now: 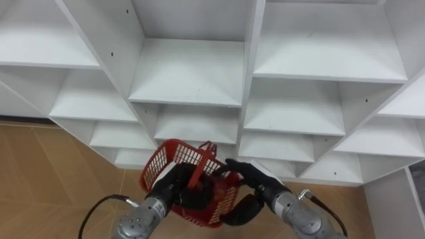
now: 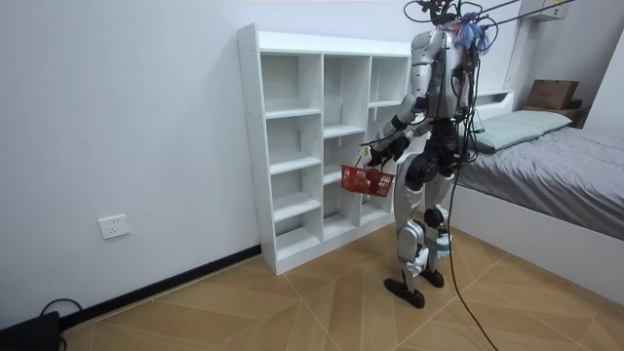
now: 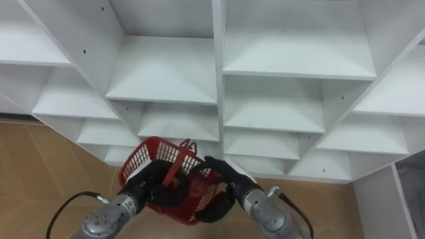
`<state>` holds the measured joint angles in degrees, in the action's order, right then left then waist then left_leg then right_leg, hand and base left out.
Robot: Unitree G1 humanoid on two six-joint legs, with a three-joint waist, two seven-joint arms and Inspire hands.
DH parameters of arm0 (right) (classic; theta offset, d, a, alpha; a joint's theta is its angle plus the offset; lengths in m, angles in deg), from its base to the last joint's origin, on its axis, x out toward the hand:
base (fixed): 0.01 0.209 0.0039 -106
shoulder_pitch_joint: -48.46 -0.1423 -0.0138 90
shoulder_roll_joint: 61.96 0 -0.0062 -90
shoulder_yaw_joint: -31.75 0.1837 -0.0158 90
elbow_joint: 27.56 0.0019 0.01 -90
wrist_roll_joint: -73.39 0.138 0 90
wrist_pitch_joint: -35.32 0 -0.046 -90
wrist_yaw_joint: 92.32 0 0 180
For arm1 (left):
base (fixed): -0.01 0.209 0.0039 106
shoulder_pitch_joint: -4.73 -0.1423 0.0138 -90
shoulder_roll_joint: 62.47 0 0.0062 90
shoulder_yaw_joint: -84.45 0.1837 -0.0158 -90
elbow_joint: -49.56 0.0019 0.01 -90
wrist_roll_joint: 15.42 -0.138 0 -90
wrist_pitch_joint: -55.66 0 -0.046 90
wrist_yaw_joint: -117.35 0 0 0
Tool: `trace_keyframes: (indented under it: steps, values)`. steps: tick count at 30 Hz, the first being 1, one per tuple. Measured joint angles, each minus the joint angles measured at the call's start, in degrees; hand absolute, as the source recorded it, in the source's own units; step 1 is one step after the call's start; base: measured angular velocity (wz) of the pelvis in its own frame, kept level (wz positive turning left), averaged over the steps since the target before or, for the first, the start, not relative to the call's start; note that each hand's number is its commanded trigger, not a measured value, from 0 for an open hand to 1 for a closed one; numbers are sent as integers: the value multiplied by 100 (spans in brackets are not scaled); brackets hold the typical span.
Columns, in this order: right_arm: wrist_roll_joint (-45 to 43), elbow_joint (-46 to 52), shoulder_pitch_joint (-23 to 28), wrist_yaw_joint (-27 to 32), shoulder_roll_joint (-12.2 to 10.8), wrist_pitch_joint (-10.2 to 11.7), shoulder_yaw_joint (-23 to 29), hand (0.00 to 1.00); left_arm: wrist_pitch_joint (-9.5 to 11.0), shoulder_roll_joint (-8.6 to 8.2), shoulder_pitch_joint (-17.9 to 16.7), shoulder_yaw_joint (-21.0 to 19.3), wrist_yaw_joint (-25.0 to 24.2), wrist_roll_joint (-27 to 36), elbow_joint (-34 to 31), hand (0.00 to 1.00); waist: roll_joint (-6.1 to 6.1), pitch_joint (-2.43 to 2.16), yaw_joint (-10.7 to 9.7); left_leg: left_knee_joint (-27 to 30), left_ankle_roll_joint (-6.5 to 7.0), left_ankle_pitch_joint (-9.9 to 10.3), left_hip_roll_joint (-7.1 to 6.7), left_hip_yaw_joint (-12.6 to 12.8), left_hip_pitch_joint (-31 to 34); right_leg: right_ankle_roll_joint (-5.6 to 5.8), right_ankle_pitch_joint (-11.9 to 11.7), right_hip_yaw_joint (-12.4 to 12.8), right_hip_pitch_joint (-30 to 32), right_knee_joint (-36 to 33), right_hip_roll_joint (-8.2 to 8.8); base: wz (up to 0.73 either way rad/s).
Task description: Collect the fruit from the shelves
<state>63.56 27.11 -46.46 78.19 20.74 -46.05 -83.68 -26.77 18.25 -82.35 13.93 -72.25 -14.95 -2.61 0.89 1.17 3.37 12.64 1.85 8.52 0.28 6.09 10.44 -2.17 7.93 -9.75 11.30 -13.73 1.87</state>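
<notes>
At the white closet [image 1: 189, 73], we see the robot standing close before the shelves with both hands low in front of it. Its left hand [image 1: 174, 184] is curled round the handle [image 1: 201, 166] of a red basket [image 1: 166, 159], which hangs tilted, its long axis running from the far left toward the near right. Inside, low against the near wall, lies a dark red rounded shape [image 1: 199, 197]. We take it for a fruit, though the mesh hides its outline. It lies just right of the left hand and just left of the right hand [image 1: 251, 178], which is the nearer of the two. That hand is spread loosely across the basket's near-right rim, fingers and thumb both above it. It holds nothing we can see. We judge any further picking falls to this free hand, with the shelves straight ahead beyond the basket.
</notes>
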Motion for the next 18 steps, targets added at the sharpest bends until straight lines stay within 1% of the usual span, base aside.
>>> trace_keyframes:
  steps: [3, 8, 13, 18]
  values:
    - [1, 0, 0, 0, -9, 0, -31, 0, 0, -44, 2, 23, -22, 0, -12, 100, 0, 0, -2, 7, 0, 0, 1, 1, -1, 0, 0, 1, 0, -5, 0, 0]
    - [2, -28, 1, 8, -15, 0, -30, 0, 0, -43, -1, 24, -125, 0, -11, 100, -8, 4, 0, 8, 0, 0, -1, 1, -12, 0, 0, 0, -8, -10, 3, 0]
    - [5, -29, 4, 13, -13, 0, -30, 0, 0, -47, -2, 54, -125, -1, -11, 100, -13, 6, 0, 10, 0, -1, -1, 2, -16, 0, 1, 0, -7, -14, 3, 0]
    - [5, -29, 4, 13, -14, 0, -29, 0, 0, -43, -2, 58, -125, -1, -11, 100, -42, 23, 0, 10, 0, -1, -1, 2, -17, 0, 1, 1, -7, -13, 3, 0]
